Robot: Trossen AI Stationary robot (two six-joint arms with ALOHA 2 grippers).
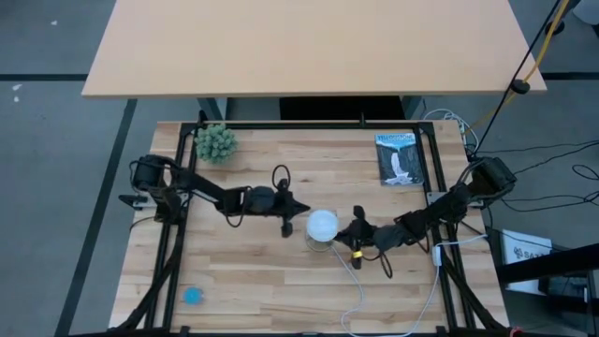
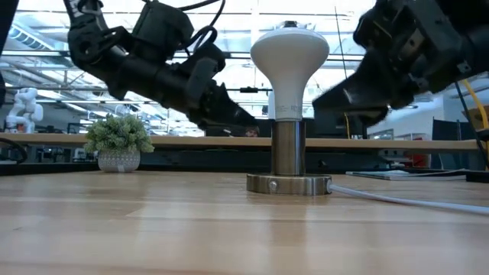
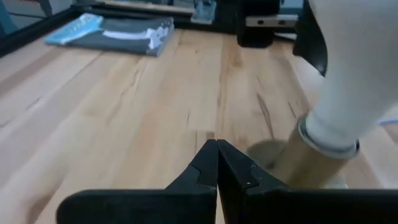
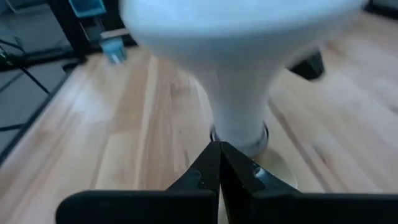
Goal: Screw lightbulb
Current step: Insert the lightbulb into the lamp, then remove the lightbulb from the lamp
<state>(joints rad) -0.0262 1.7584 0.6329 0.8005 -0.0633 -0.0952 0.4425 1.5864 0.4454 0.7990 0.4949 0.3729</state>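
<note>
The white lightbulb (image 1: 323, 225) stands upright, its narrow base down in a metal socket post (image 2: 289, 156) on a round foot (image 2: 289, 184) on the table. A thin white cord (image 2: 397, 200) runs off from the foot. My left gripper (image 1: 298, 221) is shut, just left of the bulb and apart from it (image 3: 217, 144). My right gripper (image 1: 341, 234) is shut and points at the bulb's neck (image 4: 239, 118) from the table's right. In the low view the bulb's globe (image 2: 290, 53) shows between both arms. My right gripper's shut fingertips (image 4: 219, 149) point level at the lower end of the bulb's neck (image 4: 242, 134), just above the socket. I cannot tell whether they touch it. The bulb stands upright in the socket.
A small potted plant (image 1: 215, 142) stands at the far left and a book (image 1: 401, 159) lies at the far right. A small blue disc (image 1: 193, 296) lies near the front left corner. The white cord (image 1: 374, 300) loops toward the near edge.
</note>
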